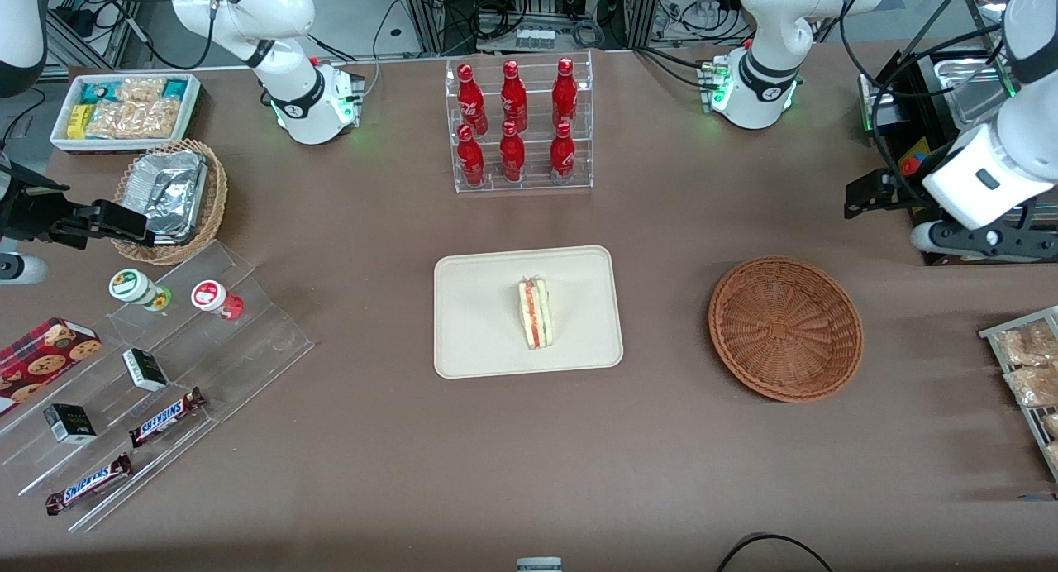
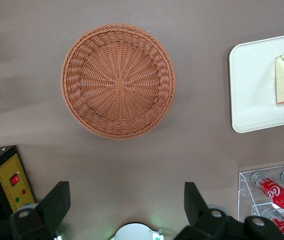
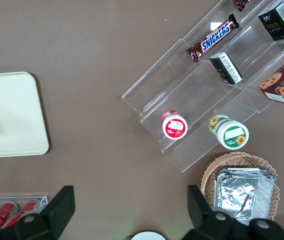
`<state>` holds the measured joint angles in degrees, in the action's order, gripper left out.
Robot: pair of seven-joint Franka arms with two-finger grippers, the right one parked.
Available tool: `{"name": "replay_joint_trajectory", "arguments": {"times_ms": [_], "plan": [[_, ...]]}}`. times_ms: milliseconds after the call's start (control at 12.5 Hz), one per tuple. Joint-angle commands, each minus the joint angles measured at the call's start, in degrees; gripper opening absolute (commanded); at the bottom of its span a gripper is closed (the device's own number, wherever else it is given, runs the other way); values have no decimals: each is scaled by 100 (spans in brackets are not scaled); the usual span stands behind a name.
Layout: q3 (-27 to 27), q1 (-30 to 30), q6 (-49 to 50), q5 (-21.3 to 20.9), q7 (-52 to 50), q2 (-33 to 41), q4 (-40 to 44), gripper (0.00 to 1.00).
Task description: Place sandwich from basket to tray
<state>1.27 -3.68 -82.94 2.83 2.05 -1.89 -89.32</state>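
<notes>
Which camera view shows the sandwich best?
The front view: the whole sandwich shows on the tray, filling layers visible. The left wrist view shows it partly; the right wrist view only a sliver. The gripper, jaws open, hangs high, toward the working arm's end from the empty basket.

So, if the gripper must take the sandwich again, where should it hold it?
Probably from above, fingers closing on the two flat bread faces of the sandwich, which stands on edge in the tray with its striped filling upward. The gripper hangs open, high above the table beside the empty basket.
</notes>
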Motion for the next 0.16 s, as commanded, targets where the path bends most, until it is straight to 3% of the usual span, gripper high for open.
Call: {"name": "replay_joint_trajectory", "arguments": {"times_ms": [0, 80], "plan": [[66, 95, 41, -90, 41, 382, -322, 100], [48, 95, 84, -90, 41, 400, -314, 100]]}}
